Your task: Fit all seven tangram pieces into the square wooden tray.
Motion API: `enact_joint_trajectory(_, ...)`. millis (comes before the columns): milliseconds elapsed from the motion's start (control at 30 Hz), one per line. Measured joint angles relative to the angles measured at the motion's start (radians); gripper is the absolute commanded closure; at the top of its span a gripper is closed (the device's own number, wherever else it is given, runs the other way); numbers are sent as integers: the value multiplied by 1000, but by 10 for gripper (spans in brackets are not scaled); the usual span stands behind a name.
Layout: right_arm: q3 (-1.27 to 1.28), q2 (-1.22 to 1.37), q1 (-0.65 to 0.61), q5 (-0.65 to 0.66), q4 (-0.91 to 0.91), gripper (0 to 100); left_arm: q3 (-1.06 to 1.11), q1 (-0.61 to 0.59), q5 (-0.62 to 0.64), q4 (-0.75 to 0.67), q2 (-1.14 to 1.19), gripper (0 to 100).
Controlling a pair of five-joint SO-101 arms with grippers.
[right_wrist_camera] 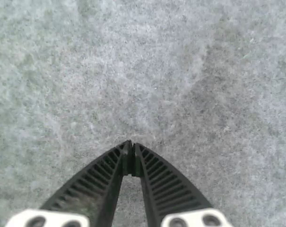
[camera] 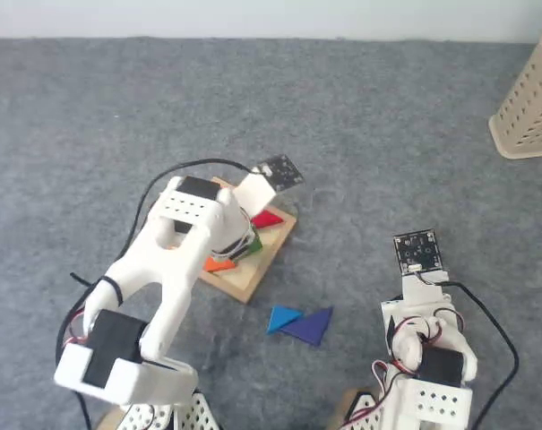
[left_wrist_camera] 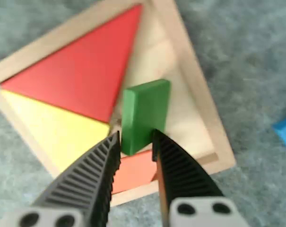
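**ops:** status on the left side?

**me:** My left gripper (left_wrist_camera: pixel 135 137) is clamped on the green piece (left_wrist_camera: pixel 145 113), tips only, at one end. The piece stands on edge over the bare pocket of the tray (left_wrist_camera: pixel 194 75), beside the red triangle (left_wrist_camera: pixel 86 71) and above the orange piece (left_wrist_camera: pixel 133 170). The yellow triangle (left_wrist_camera: pixel 57 127) is seated next to the red one.

**ops:** is it touching the tray floor?

**me:** Can't tell from my wrist view, it might be just clear of it.

**ops:** risks?

**me:** Main one: it's on edge, not flat. If I let go like this, I expect it to tip onto the red triangle or land across the orange piece and bridge. Second: the grip is shallow, so the piece could pivot between my pads if a corner catches the rim. Third: pressing down on a misaligned piece could nudge the seated ones or skid the tray on the carpet (camera: pixel 387 134).

**ops:** right side?

**me:** My right gripper (right_wrist_camera: pixel 132 146) has its jaws together on nothing, over bare carpet. The blue triangle (camera: pixel 284 317) and purple piece (camera: pixel 311 326) lie touching on the carpet near the tray, not yet placed.
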Motion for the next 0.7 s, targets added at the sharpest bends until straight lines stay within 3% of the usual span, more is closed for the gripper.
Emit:
enact_joint_trajectory(400,0,0,0,0,0,992,-6,-6,14,0,0,892)
enact_joint_trajectory(567,0,0,0,0,0,992,-6,-6,127,-57,0,890)
enact_joint_trajectory(700,0,0,0,0,0,992,21,-6,284,-189,-26,888)
